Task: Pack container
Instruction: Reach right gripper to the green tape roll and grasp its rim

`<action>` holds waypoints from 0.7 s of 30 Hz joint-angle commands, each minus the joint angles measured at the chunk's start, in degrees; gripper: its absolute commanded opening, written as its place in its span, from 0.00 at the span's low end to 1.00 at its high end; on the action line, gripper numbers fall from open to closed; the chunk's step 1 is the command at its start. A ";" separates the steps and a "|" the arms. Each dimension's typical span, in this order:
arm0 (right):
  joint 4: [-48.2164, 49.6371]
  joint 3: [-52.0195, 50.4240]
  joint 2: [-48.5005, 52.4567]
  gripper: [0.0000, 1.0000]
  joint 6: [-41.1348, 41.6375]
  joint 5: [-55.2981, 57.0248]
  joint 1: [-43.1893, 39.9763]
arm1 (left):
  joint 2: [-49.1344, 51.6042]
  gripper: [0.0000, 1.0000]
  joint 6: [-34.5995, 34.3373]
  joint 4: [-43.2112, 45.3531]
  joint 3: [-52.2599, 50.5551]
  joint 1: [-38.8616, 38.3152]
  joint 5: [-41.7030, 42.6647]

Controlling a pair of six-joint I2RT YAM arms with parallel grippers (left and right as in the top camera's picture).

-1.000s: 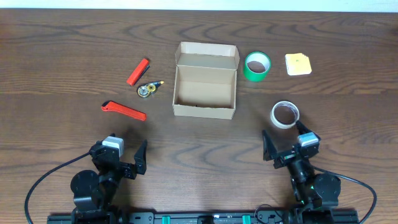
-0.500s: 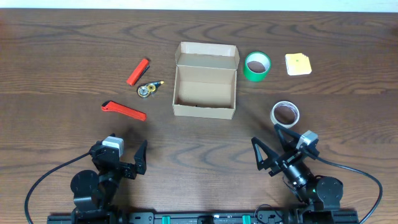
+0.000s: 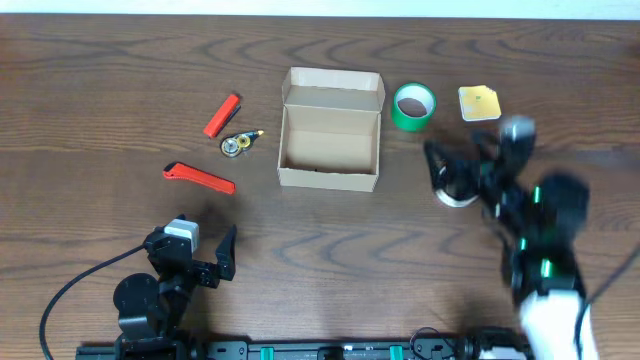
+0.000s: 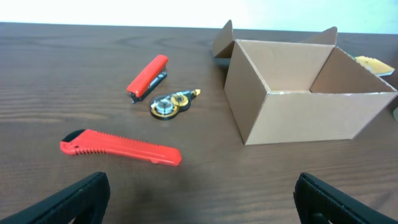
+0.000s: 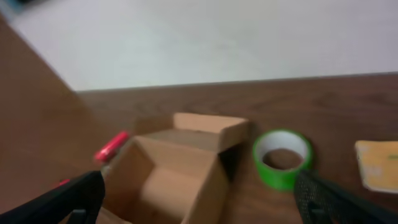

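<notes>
Green tape [image 3: 413,106] lies right of the container [image 3: 330,150] (lid open), red cutter [image 3: 199,178] left. Left tool [image 4: 199,199], right tool [image 5: 199,190] gape wide.

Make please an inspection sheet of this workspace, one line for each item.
Surface: dark wooden table, no spills seen.
Job's things: container, lid flap open, looks empty.
Clutter: left of it, red utility knife, small red item, small round dispenser; right of it, green tape roll, white tape roll, yellow pad.
Grippers: left gripper near front edge, jaws open, holding nothing; right gripper blurred, jaws open, overlapping the white tape roll in the overhead view, contact unclear.
Cables: black cable beside left arm base.
Surroundings: pale strip beyond the far edge; nothing else seen.
</notes>
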 commanded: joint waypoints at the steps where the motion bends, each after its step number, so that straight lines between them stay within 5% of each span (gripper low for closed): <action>1: -6.14 11.96 15.54 0.99 -8.59 4.20 -0.68 | -0.31 0.95 -0.83 -0.20 -1.18 -0.22 0.61; 12: -29.38 47.56 51.39 0.99 -14.99 16.37 -0.50 | -0.31 0.95 -0.83 -0.20 -1.18 -0.22 0.61; 21: -29.99 52.89 62.69 0.94 -16.26 22.23 2.21 | -0.31 0.96 -0.83 -0.20 -1.18 -0.22 0.61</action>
